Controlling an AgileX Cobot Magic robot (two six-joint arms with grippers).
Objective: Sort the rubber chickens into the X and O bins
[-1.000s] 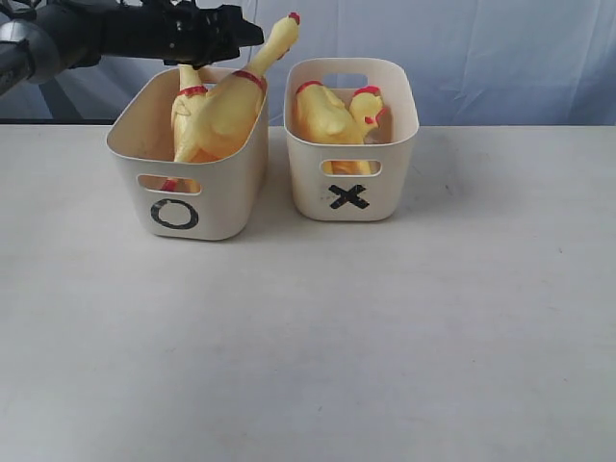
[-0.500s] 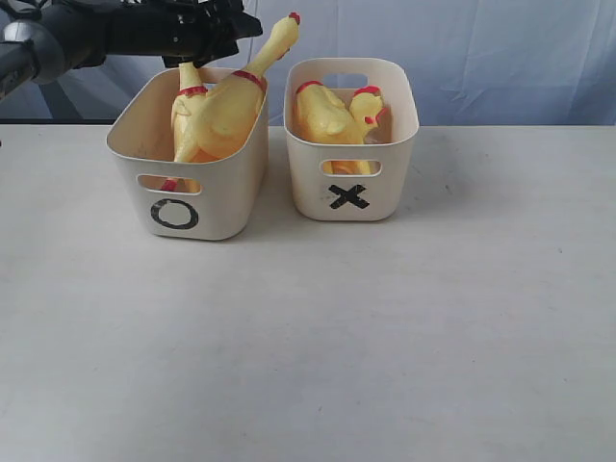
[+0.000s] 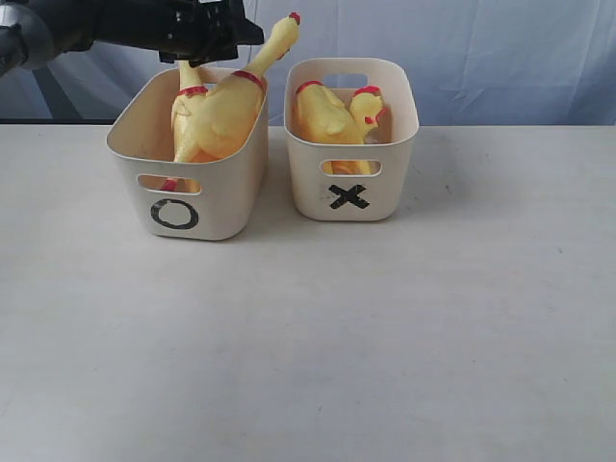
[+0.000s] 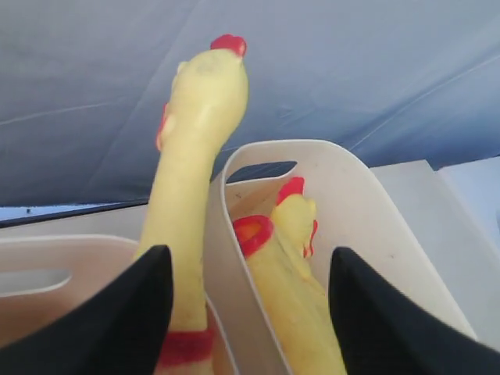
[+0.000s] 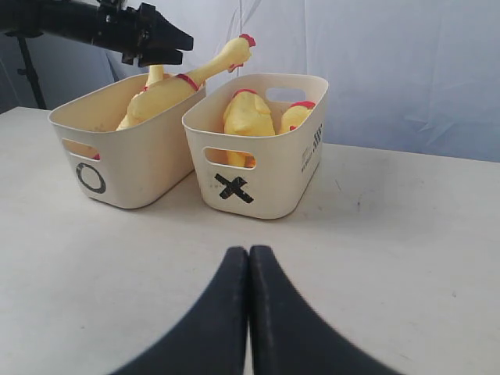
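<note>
Two rubber chickens (image 3: 217, 120) sit in the O bin (image 3: 231, 192), one with its neck sticking up over the rim toward the X bin (image 3: 395, 178). Two other chickens (image 3: 332, 115) lie in the X bin. The bins stand side by side on the tabletop (image 3: 385, 337). Left fingers (image 4: 117, 312) are spread apart and empty, above the O bin beside the raised neck. Right fingers (image 5: 226, 312) are pressed together and empty, over bare tabletop well apart from the bins.

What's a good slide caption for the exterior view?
Rubber chickens sit in the O bin and X bin; the left gripper hovers above the O bin.
</note>
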